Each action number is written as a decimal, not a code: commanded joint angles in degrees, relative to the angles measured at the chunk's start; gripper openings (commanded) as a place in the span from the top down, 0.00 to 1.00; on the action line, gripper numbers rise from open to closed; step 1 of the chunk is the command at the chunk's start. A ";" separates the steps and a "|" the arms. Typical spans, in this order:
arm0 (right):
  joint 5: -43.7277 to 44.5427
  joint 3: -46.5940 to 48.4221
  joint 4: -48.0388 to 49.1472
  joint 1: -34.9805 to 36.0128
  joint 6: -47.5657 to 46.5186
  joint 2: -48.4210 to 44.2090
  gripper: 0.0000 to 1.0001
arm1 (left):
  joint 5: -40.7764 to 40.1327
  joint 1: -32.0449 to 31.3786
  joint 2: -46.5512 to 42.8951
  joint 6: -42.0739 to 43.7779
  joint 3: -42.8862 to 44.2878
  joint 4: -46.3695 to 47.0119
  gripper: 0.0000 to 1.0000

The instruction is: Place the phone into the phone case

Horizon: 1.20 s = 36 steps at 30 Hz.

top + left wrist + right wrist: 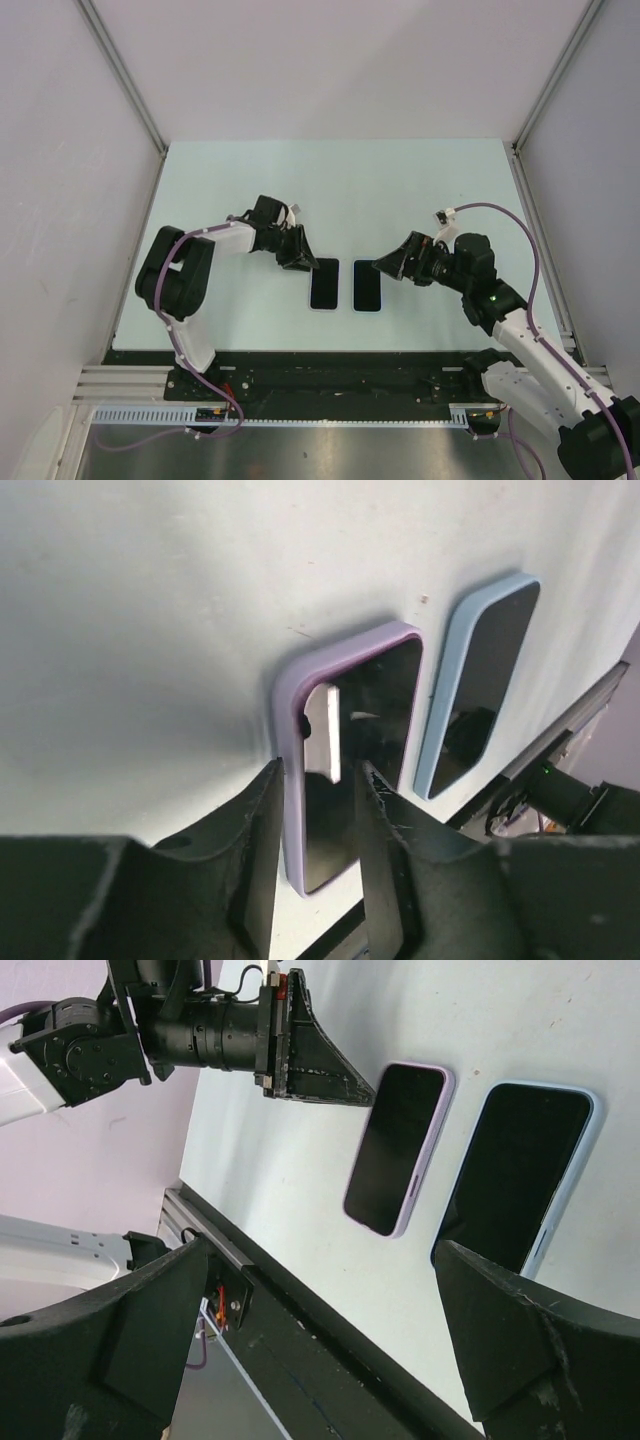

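Lying side by side on the table point(420, 180), long axes running near-to-far, the purple-rimmed slab point(323, 285) sits right at the left gripper point(303, 264), jaws narrowly parted, the blue-rimmed slab point(367, 285) by the right gripper point(383, 267), jaws wide apart; which is the phone I cannot tell.
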 commanded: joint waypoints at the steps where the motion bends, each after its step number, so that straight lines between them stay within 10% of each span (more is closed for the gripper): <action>1: -0.80 0.64 -0.63 -0.76 -0.60 -1.15 0.00 | -3.94 1.17 -4.06 1.99 -0.56 -0.94 0.58; 7: -0.80 1.69 -4.32 -1.90 -2.18 -1.59 0.00 | -6.05 1.43 -11.44 6.12 1.90 -5.86 0.37; 9: -0.02 2.31 -6.68 -2.52 -2.97 -2.12 0.00 | -5.01 1.43 -16.36 8.40 2.25 -6.39 0.03; 10: 0.51 2.83 -7.83 -2.61 -3.33 -2.38 0.00 | -4.56 1.35 -17.86 9.19 2.42 -6.48 0.00; 26: 1.57 9.96 -12.68 -3.58 -3.68 -8.00 0.01 | 2.57 0.12 -53.79 18.69 -9.17 0.72 0.00; 36: 6.93 9.87 -15.05 -3.66 -1.75 -13.36 0.00 | 2.65 0.03 -56.01 18.43 -10.49 0.46 0.00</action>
